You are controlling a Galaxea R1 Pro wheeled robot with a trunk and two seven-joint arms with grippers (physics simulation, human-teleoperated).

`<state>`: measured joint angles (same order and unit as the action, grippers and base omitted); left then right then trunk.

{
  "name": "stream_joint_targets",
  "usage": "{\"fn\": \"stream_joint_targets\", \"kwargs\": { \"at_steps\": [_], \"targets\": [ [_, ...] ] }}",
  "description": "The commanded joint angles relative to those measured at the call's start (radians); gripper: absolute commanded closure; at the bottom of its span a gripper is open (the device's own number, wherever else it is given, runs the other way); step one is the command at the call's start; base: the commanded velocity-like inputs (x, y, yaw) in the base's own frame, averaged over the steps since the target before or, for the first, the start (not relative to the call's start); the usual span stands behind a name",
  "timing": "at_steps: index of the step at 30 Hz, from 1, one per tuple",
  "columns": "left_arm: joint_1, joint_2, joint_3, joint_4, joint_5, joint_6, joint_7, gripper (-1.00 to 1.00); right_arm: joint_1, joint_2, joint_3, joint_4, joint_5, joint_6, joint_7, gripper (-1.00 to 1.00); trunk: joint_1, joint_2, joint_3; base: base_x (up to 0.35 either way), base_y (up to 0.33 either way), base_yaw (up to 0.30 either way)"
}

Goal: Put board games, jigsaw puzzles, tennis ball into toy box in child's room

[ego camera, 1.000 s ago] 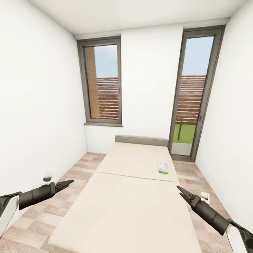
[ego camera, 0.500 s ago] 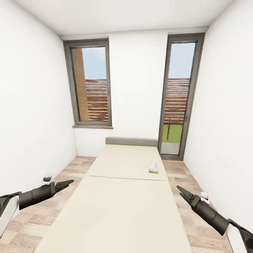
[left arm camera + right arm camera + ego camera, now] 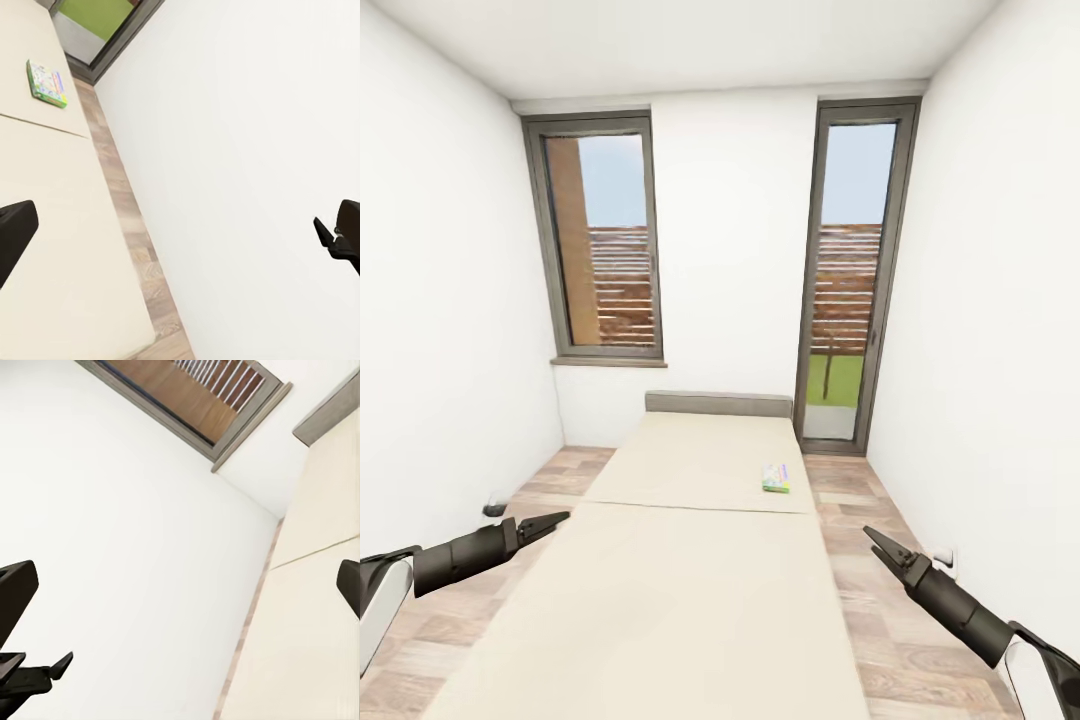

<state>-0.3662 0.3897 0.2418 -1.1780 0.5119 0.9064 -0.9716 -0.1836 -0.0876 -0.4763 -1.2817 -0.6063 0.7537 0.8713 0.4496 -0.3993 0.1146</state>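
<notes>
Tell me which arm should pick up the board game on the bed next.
Right, probably. The board game lies on the bed toward its right edge, nearer the right gripper than the left gripper. Both are empty and still far short.

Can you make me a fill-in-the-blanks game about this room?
1. The board game lies on the ____.
2. The back wall has ____ tall windows.
3. The floor is made of ____ planks.
4. The left gripper and right gripper each hold ____.

Missing words: bed; two; wood; nothing
</notes>
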Motion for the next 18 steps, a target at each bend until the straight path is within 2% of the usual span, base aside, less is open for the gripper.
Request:
{"fn": "stream_joint_targets", "kwargs": {
  "at_steps": [1,18],
  "targets": [
    [0.000,0.000,0.001,0.000,0.001,0.005,-0.002,-1.00,0.000,0.000,-0.001,0.000,-0.003,0.006,0.002,-1.00,0.000,-0.001,0.000,0.000,-0.297,-0.002],
    [0.000,0.000,0.001,0.000,0.001,0.005,-0.001,-1.00,0.000,0.000,-0.001,-0.001,0.003,0.007,0.000,-1.00,0.000,-0.001,-0.005,0.000,-0.301,0.000]
  ]
}}
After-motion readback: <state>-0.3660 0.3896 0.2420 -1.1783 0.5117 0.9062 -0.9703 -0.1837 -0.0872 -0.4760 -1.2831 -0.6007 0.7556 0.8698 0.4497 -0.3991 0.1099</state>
